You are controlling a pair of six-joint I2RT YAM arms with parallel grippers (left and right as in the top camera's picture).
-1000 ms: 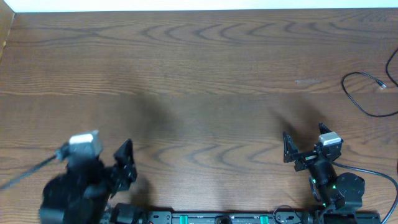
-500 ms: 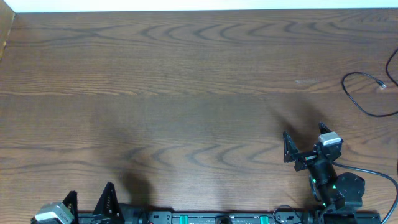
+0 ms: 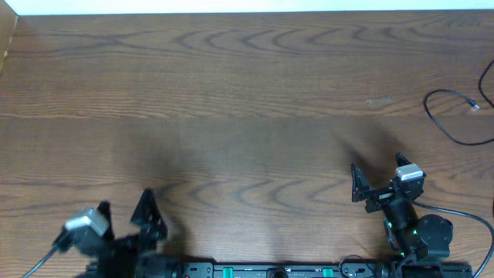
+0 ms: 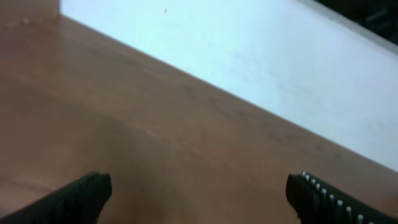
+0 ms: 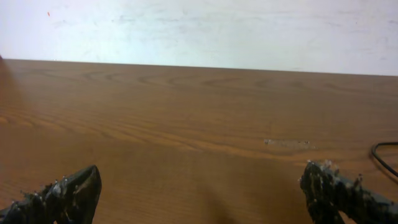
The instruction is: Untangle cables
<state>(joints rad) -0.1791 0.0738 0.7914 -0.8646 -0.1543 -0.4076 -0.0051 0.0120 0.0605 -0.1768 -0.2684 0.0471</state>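
One thin black cable [image 3: 450, 117] lies in a loop at the table's far right, with a small plug [image 3: 472, 103] at its end. A bit of it shows at the right edge of the right wrist view as a dark cable [image 5: 382, 155]. My right gripper [image 3: 377, 168] stands open, left of and nearer than the loop, with bare wood between its fingers [image 5: 200, 177]. At the front left corner my left gripper [image 3: 125, 208] is open over bare wood [image 4: 200, 183] and holds nothing.
A white wall [image 5: 205, 28] bounds the far edge of the wooden table [image 3: 247, 100]. The arms' base rail [image 3: 270, 270] runs along the front edge. A thick black arm cable [image 3: 459, 214] trails from the right arm.
The left arm dropped back toward the front edge, then rose slightly, turning its fingers toward the table. The right arm and the black cable have not moved.
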